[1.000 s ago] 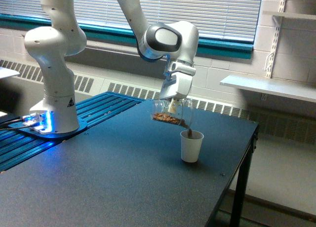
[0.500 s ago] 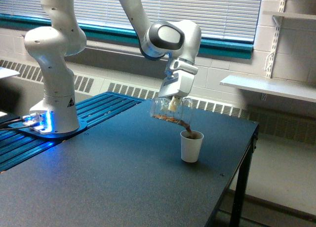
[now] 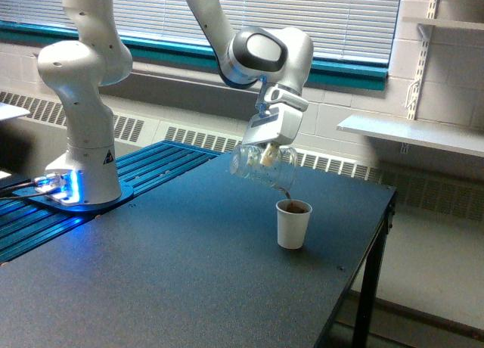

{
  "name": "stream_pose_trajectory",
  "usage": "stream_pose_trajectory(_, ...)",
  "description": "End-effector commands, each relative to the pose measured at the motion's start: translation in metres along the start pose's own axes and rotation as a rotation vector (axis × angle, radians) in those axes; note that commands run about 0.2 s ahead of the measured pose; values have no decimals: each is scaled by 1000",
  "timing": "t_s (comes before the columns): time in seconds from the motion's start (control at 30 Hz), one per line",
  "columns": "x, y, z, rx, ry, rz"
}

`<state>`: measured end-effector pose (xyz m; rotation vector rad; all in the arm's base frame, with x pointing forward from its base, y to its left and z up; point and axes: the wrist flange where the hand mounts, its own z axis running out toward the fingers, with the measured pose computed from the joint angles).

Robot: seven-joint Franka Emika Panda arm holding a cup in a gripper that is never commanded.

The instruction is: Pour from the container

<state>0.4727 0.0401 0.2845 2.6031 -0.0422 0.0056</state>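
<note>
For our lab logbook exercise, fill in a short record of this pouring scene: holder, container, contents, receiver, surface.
holder: pincer, shut on the clear jar
container: clear jar, tilted with its mouth down over the cup
contents: brown bits, a thin stream falling from the jar's mouth
receiver: white paper cup, upright, brown fill near its rim
surface: dark table, cup standing on it

container (image 3: 262,165) tilted above paper cup (image 3: 293,223), cup on table (image 3: 166,280)

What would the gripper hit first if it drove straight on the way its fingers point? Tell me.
The gripper points down, clamped on the tilted clear container, so that jar goes first. Below it lies bare dark table; the white paper cup looks offset toward the exterior view's right, though depth is uncertain.
</note>
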Motion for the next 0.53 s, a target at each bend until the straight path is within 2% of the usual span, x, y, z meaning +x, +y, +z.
stream_pose_trajectory(0.03,2,0,-7,-3,-4,-52)
stream_pose_trajectory(0.53,-2,0,-7,30,-4,-38)
